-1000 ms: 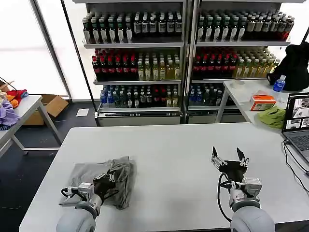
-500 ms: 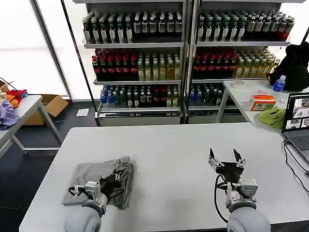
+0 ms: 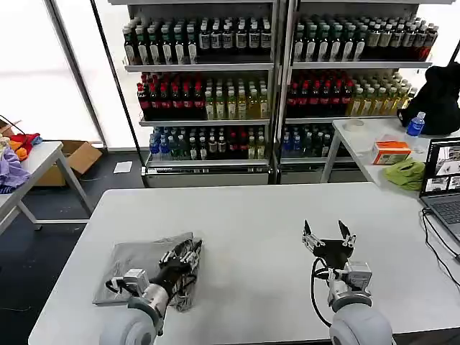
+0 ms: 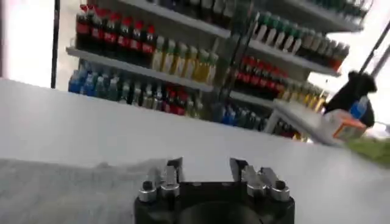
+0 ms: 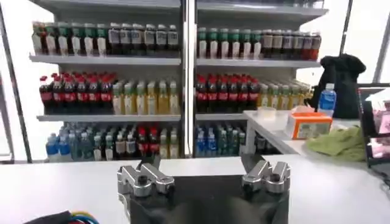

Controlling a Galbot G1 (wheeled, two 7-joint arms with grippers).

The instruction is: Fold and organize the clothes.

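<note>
Evidently mid-fold: the left gripper [image 3: 188,251] hovers open and empty over the grey shirt [image 3: 140,262] at lower left, while the right gripper [image 3: 328,239], open and empty, waits lower right

Left gripper [image 3: 188,253] now sits farther right and farther from the robot than a second ago, over the right edge of the folded grey shirt [image 3: 140,260]. That right edge still looks bunched. Right gripper [image 3: 328,237] has drifted slightly left and away from the robot above the white table [image 3: 259,215], fingers spread as before.
</note>
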